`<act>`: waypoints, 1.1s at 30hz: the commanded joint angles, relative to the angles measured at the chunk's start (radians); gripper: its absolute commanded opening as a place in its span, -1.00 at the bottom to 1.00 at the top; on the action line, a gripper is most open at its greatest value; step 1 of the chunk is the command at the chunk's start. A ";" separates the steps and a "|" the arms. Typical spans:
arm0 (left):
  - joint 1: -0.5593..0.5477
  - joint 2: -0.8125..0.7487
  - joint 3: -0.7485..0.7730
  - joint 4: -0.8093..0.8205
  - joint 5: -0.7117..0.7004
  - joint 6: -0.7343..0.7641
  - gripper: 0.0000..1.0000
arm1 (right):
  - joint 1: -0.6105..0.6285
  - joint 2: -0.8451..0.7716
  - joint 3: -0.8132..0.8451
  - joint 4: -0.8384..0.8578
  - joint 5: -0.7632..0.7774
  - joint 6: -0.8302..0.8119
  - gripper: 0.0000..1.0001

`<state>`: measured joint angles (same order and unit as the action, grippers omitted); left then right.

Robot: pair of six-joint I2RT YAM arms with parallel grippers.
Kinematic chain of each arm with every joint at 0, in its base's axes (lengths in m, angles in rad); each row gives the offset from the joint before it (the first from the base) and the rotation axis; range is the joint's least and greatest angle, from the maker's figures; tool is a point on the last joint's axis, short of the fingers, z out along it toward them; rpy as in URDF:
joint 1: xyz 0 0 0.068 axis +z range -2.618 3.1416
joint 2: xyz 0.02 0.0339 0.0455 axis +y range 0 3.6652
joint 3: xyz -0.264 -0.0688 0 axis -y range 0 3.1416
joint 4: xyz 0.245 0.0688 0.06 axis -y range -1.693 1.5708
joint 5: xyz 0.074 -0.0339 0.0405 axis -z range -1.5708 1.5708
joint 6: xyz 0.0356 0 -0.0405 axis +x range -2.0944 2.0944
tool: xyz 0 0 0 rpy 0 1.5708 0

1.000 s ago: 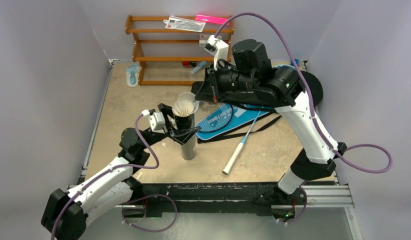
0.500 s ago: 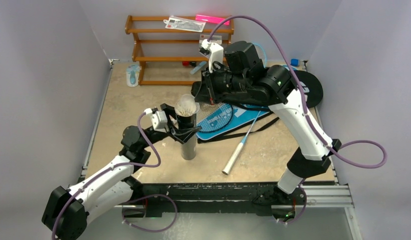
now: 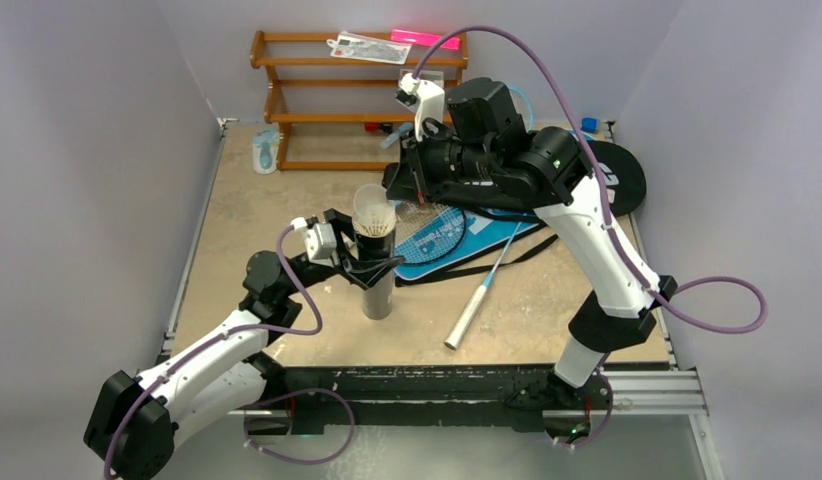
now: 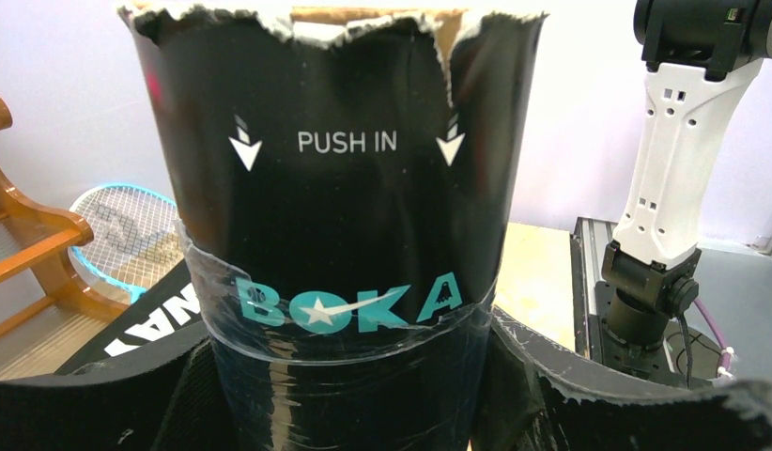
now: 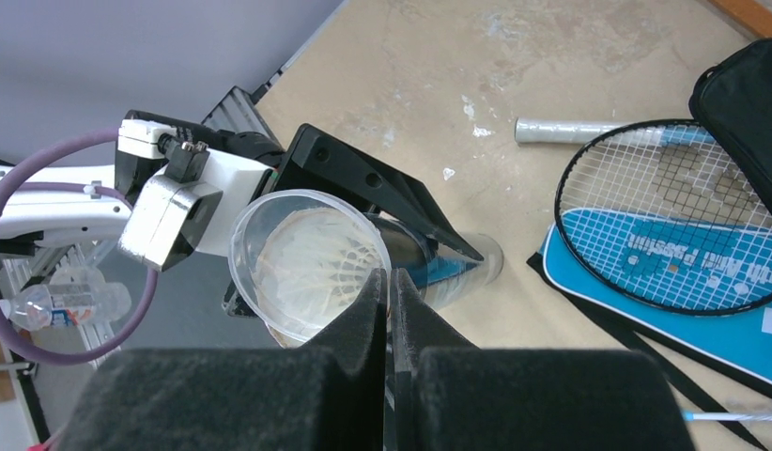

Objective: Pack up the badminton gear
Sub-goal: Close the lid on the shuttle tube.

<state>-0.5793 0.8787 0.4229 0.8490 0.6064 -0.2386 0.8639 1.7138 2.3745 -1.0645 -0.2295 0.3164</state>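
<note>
The long black tube (image 3: 377, 295) stands upright between my left gripper's (image 3: 375, 266) fingers, a white feather shuttlecock (image 3: 374, 214) in its top. To its right the light-blue racket (image 3: 499, 262) lies on the blue racket cover (image 3: 469, 232); the brown wooden three-tier rack (image 3: 317, 118) stands behind.

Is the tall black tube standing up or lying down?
Standing up. The black tube stands straight on the table, its bottom end on the surface and its top pointing up.

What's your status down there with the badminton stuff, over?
Left tool clasps upright black tube. Right tool shut at rim of clear cap holding shuttlecock, at tube's mouth. Racket lies on blue cover, not blocking.
</note>
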 commanded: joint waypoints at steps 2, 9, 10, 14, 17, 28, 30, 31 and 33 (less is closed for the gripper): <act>-0.004 0.001 0.033 0.013 0.015 0.028 0.31 | 0.005 -0.005 0.011 -0.016 -0.033 -0.033 -1.00; -0.004 0.003 0.032 0.013 0.014 0.032 0.31 | 0.005 -0.007 0.019 -0.039 -0.034 -0.047 -1.00; -0.004 0.003 0.032 0.013 0.013 0.033 0.31 | 0.005 -0.008 0.019 -0.040 -0.035 -0.049 -1.00; -0.004 0.002 0.034 0.007 0.014 0.036 0.31 | 0.005 -0.005 0.027 -0.060 -0.043 -0.062 -1.00; -0.005 0.004 0.035 0.005 0.012 0.038 0.31 | 0.005 -0.005 0.022 -0.068 -0.048 -0.070 -1.00; -0.004 0.011 0.042 0.006 0.013 0.035 0.31 | 0.007 -0.003 0.020 -0.052 -0.060 -0.078 -0.28; -0.005 0.009 0.041 0.005 0.015 0.035 0.31 | 0.006 -0.005 0.019 -0.046 -0.060 -0.074 -0.21; -0.004 0.008 0.040 0.005 0.015 0.034 0.31 | 0.007 -0.005 0.019 -0.043 -0.060 -0.073 -0.17; -0.005 0.004 0.039 0.005 0.015 0.033 0.32 | 0.006 -0.008 0.014 -0.031 -0.060 -0.068 -0.04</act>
<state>-0.5831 0.8860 0.4286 0.8459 0.6083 -0.2314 0.8650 1.7149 2.3741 -1.1160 -0.2653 0.2523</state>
